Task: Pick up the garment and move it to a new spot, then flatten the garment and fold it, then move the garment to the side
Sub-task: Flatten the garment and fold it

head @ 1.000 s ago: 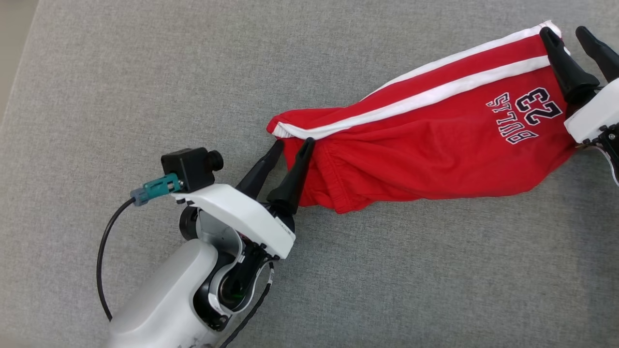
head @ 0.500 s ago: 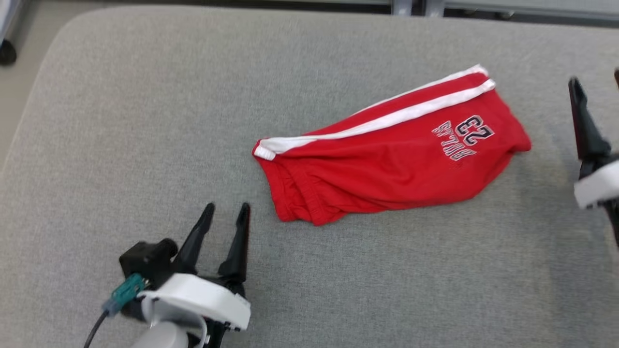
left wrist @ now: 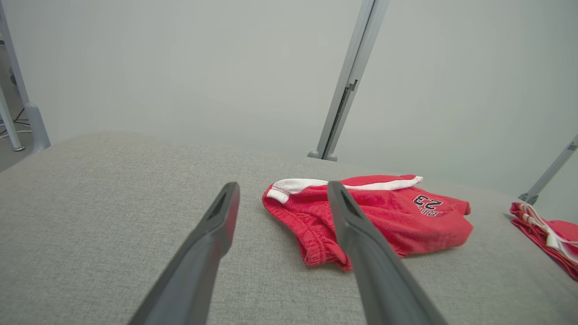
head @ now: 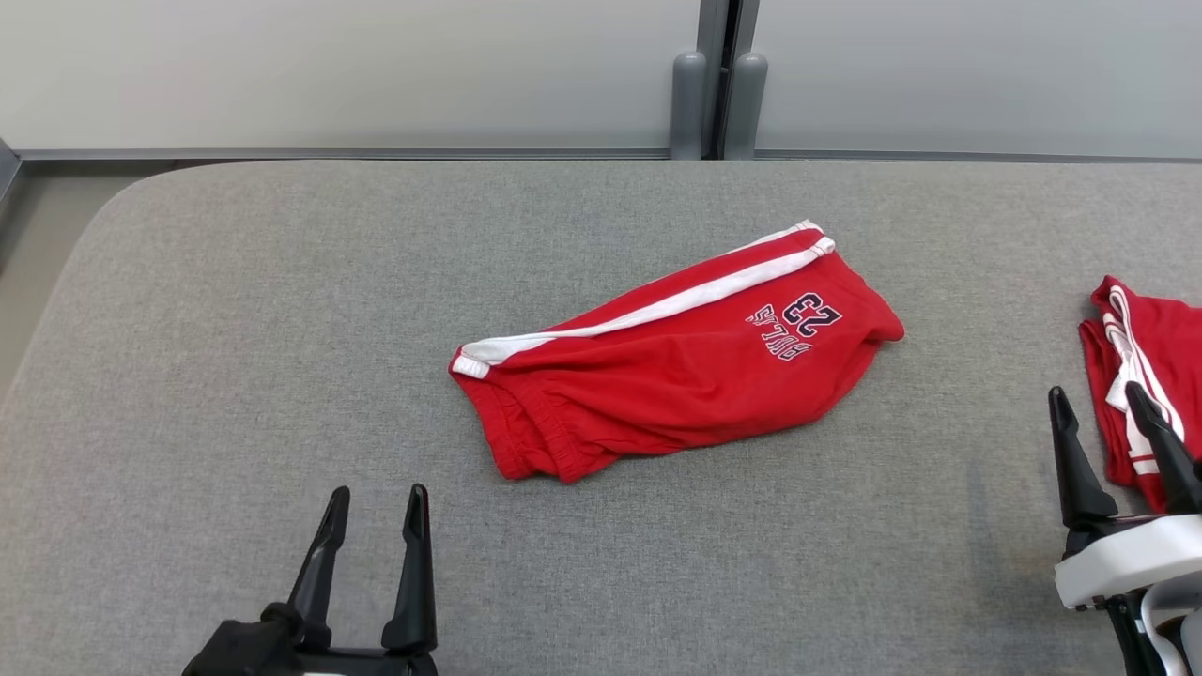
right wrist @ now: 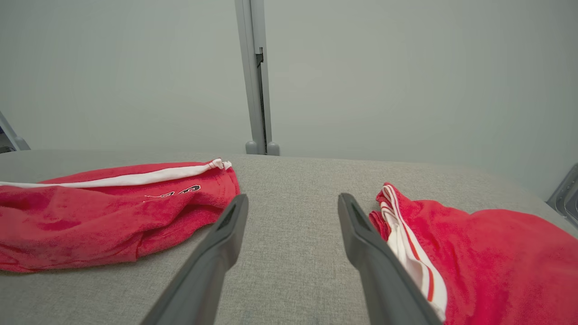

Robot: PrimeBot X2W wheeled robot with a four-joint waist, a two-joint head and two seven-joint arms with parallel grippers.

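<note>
Now the red basketball shorts (head: 676,366) lie loose at the middle of the grey padded table (head: 235,329). Their long axis runs from 8 o'clock to 2 o'clock in the head view. The gathered waistband (head: 526,441) is at the 8 o'clock end, and the "23" print (head: 793,324) is near the 2 o'clock end. The left gripper (head: 377,493) hovers at 7 o'clock from the shorts, its fingers spread apart and holding nothing. The right gripper (head: 1097,391) sits at 4 o'clock, also spread and empty, just beside a second red garment (head: 1150,357) at 3 o'clock.

The shorts look placed but rumpled, so flattening seems to be the step in hand. To do it well, each gripper would likely pinch one end: the left the waistband corner by the white side stripe (head: 657,310), the right the hem at 2 o'clock. They should then draw apart along the long axis, low over the table, so the bunched lower edge spreads out. The right arm should approach from the 5 o'clock side and stay clear of the second garment so it does not snag it.
</note>
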